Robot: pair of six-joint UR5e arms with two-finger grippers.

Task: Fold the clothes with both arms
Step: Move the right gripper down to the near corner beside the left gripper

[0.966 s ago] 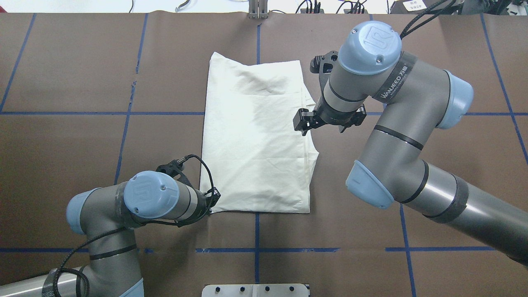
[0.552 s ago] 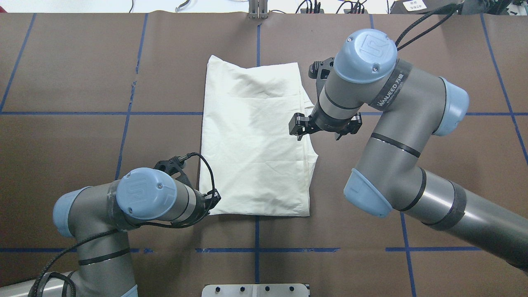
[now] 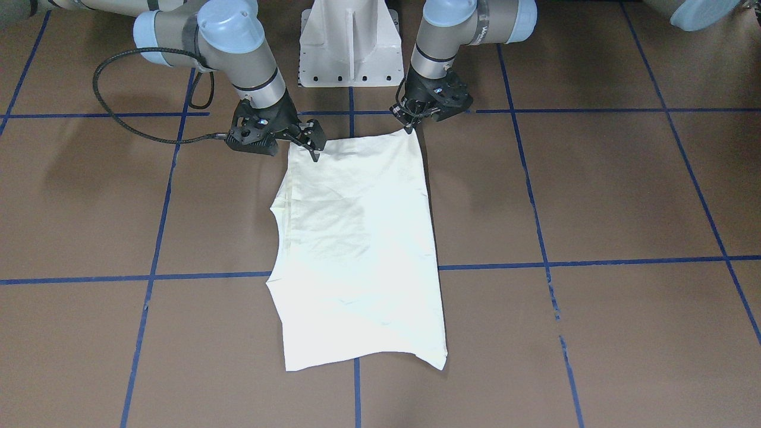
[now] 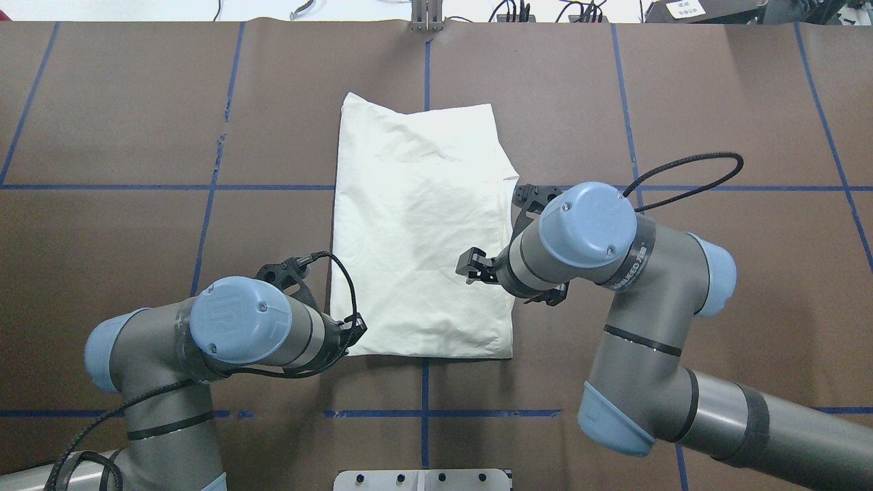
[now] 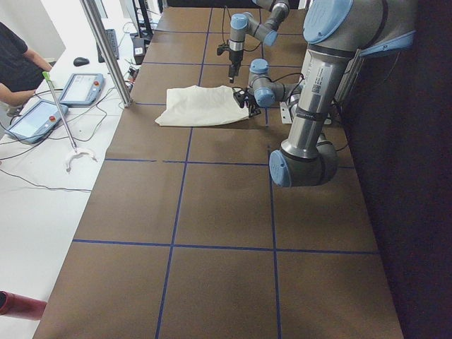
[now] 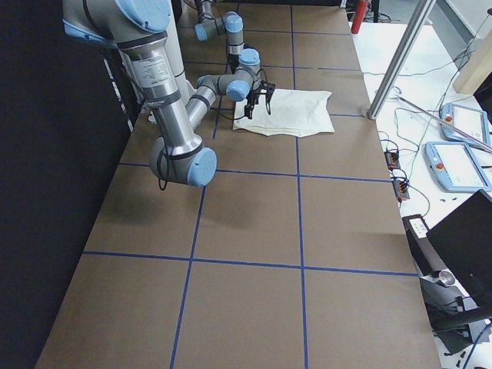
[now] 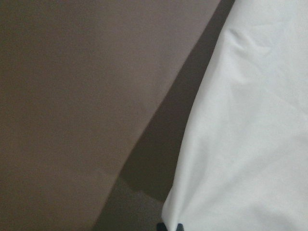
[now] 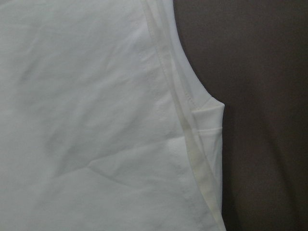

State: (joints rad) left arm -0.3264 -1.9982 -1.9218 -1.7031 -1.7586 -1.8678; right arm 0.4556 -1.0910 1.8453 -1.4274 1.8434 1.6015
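The cream shirt point(image 4: 416, 232) lies folded and plain side up in a long rectangle mid-table; it also shows in the front view point(image 3: 357, 249). My left gripper point(image 4: 352, 334) sits low at the shirt's near-left corner and is shut on it. The left wrist view shows the cloth point(image 7: 250, 144) bunching into the dark fingertips at the bottom edge. My right gripper point(image 4: 469, 266) hovers over the shirt's right side near its near end, looking open and empty; it shows in the front view point(image 3: 312, 145). The right wrist view shows the shirt's seamed right edge point(image 8: 187, 120), with no fingers in view.
The table has a brown cover point(image 4: 136, 136) with blue tape lines. The white pedestal base point(image 3: 351, 41) stands at the robot's side. A metal post point(image 5: 106, 49) and the operators' tablets point(image 5: 81, 88) are beyond the far edge.
My right arm has swung back toward the robot along the shirt's right edge, from its middle to near its near end. The left gripper has stayed at the near-left corner.
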